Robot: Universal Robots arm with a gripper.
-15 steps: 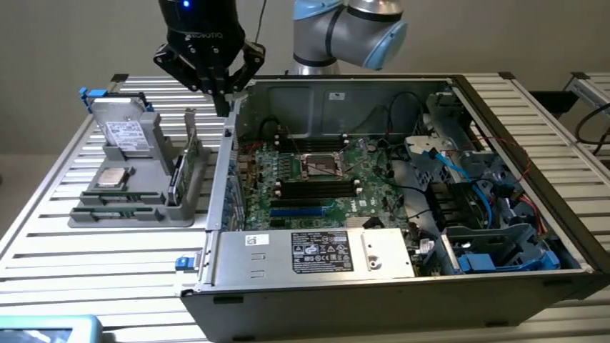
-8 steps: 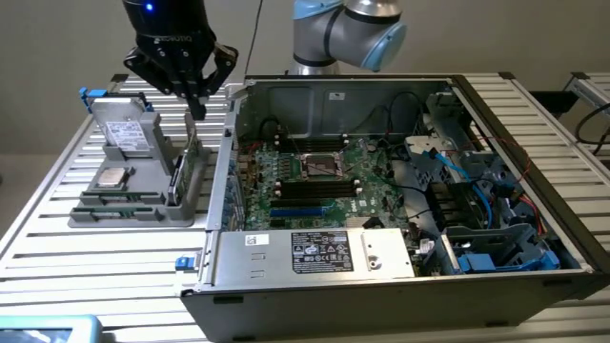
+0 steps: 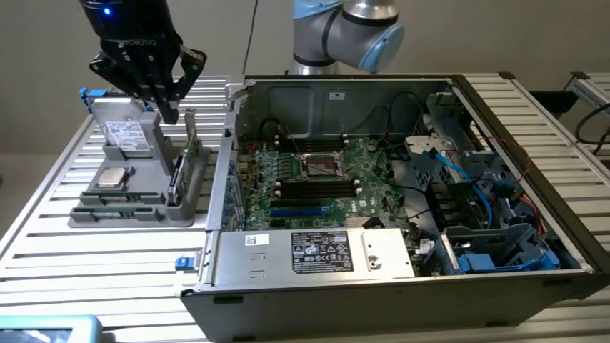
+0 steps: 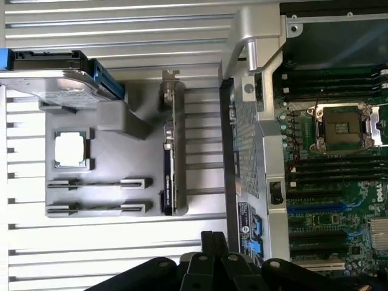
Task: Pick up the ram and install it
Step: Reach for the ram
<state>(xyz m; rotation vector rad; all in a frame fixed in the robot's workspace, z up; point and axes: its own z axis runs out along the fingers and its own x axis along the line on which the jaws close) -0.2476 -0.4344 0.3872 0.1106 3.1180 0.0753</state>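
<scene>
In the exterior view one silver and blue robot arm (image 3: 343, 28) stands behind one open grey metal computer case (image 3: 315, 257) with one green motherboard (image 3: 367, 161) lying inside. At the exterior view's left, one black gripper (image 3: 170, 114) hangs with its fingers pressed together and nothing visible between them. Below it one grey plastic tray (image 3: 133, 221) rests on the slatted metal table (image 3: 96, 279). The tray carries one upright silver hard drive (image 3: 124, 136), one square silver processor chip (image 3: 113, 177), one large green card with a metal bracket (image 3: 191, 161), and two thin green circuit-board sticks. The first ram stick (image 3: 122, 196) sits just past the chip and the second ram stick (image 3: 110, 213) beside it, both at the tray's near end, lower than the fingertips and apart from them. In the wrist view the gripper (image 4: 212, 242) hangs high over the table (image 4: 121, 24). The tray (image 4: 115, 157) shows the hard drive (image 4: 54, 82), the chip (image 4: 71, 148) and the card (image 4: 171, 157). The first ram stick (image 4: 97, 182) and second ram stick (image 4: 97, 208) stand edge-on in parallel holders, well clear of the fingers. The case (image 4: 267, 151) and motherboard (image 4: 327, 182) lie alongside.
</scene>
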